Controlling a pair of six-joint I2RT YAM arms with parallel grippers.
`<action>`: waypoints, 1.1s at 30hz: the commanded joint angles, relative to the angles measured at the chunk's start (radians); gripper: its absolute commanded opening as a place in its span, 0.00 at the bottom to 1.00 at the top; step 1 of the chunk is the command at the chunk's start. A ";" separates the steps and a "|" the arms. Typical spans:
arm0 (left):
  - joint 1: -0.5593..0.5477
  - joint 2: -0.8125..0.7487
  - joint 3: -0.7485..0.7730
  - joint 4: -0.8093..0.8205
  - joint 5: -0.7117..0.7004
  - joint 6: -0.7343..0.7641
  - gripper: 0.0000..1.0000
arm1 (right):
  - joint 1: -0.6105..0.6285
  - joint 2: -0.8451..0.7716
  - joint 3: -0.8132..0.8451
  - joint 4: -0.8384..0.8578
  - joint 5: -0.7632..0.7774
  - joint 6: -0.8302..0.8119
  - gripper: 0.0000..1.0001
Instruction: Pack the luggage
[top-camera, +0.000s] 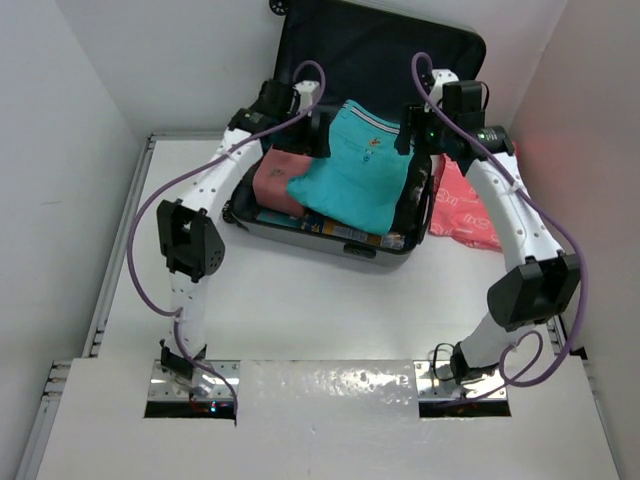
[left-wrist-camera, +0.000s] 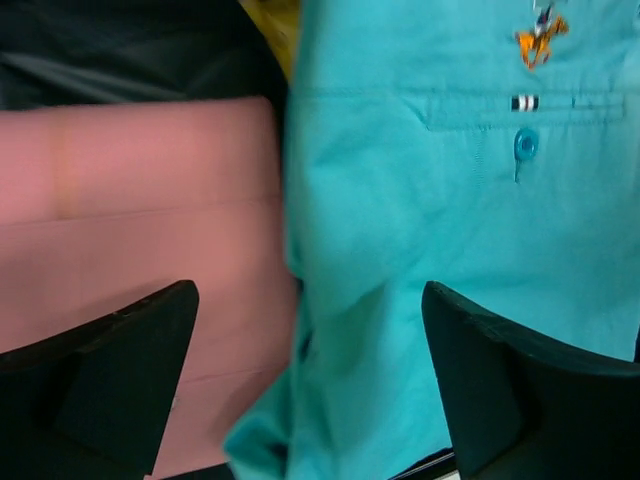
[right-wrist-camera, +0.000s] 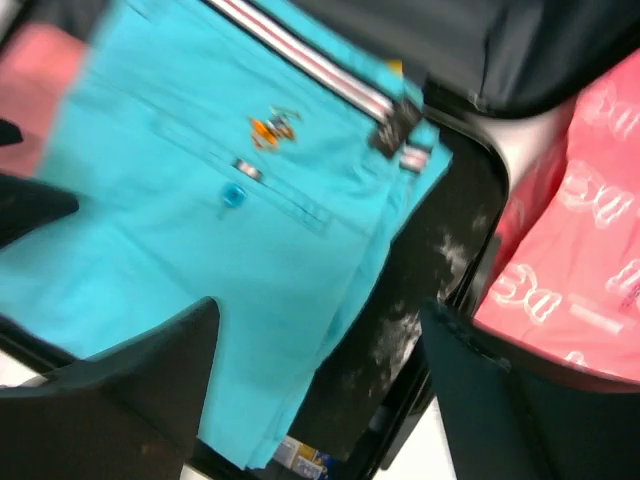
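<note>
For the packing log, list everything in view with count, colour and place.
luggage: 1, dark grey lining, open at the table's far side, lid upright.
folded garment: 1, turquoise, on top inside the luggage.
pouch: 1, pink, inside the luggage, left of the garment.
plastic bag: 1, pink with white print, on the table right of the luggage.
table: 1, white, under everything.
left arm: 1, white and black, jaws open over pouch and garment.
right arm: 1, white and black, jaws open over the garment.
</note>
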 joint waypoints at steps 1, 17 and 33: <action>0.038 -0.123 0.059 0.080 0.020 0.015 0.92 | 0.003 -0.033 0.000 0.000 -0.040 -0.006 0.67; -0.071 0.085 0.045 0.201 -0.017 0.020 0.19 | 0.006 0.338 0.110 0.241 -0.112 0.266 0.00; -0.070 -0.051 0.004 0.292 -0.066 -0.003 0.44 | -0.178 -0.231 -0.347 0.022 0.177 0.296 0.66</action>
